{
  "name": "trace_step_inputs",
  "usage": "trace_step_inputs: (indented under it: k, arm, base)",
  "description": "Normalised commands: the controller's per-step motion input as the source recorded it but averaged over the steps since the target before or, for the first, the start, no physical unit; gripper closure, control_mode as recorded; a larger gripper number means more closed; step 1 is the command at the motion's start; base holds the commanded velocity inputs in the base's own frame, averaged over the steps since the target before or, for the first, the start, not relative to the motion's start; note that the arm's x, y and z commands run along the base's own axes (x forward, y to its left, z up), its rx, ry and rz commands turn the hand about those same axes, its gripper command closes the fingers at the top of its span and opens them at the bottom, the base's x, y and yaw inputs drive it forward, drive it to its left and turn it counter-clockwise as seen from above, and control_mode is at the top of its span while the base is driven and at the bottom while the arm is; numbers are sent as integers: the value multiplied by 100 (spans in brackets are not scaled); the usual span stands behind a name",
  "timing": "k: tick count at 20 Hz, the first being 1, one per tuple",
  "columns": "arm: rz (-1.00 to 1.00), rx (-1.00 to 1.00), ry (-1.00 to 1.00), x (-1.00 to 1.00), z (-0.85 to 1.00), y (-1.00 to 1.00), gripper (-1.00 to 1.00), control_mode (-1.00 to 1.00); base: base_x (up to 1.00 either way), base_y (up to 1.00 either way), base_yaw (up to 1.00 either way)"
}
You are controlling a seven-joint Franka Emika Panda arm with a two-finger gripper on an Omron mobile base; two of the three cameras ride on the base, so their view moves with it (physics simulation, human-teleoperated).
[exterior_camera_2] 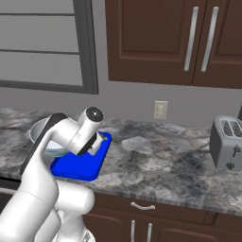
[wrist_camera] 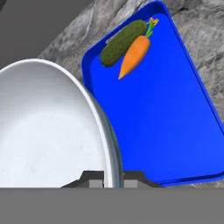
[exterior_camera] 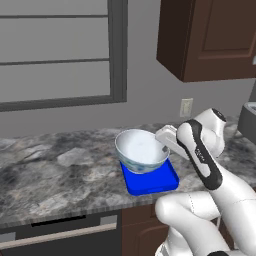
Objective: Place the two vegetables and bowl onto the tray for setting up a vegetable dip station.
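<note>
White bowl is lifted just above the blue tray, its rim pinched between the closed fingers of the gripper. Cucumber and carrot lie touching at the tray's far end, on the marble counter

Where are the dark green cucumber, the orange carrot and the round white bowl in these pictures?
dark green cucumber (wrist_camera: 123, 43): hand view, middle of its body, on the tray.
orange carrot (wrist_camera: 135, 55): hand view, thick part of its body, beside the cucumber.
round white bowl (exterior_camera: 141, 149): left base view, inner wall.
</note>
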Motion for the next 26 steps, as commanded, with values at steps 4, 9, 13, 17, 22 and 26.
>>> trace_step_inputs:
  k: [4, 9, 13, 17, 22, 26]
  arm:
    - [0, 0, 1, 0, 0, -24, 100, -100]
    - [0, 0, 4, 0, 0, -21, 100, -100]
    - [-2, 0, 7, 10, 0, -25, 100, -100]
    - [-1, 0, 6, 16, 0, -25, 100, -100]
    - [0, 0, 4, 5, -6, -23, 100, -100]
    - [0, 0, 0, 1, -35, -15, 100, -100]
  base:
    - [0, 0, 0]
    - [0, 0, 0]
    - [0, 0, 0]
    - [0, 0, 0]
    - [0, 0, 0]
    - [0, 0, 0]
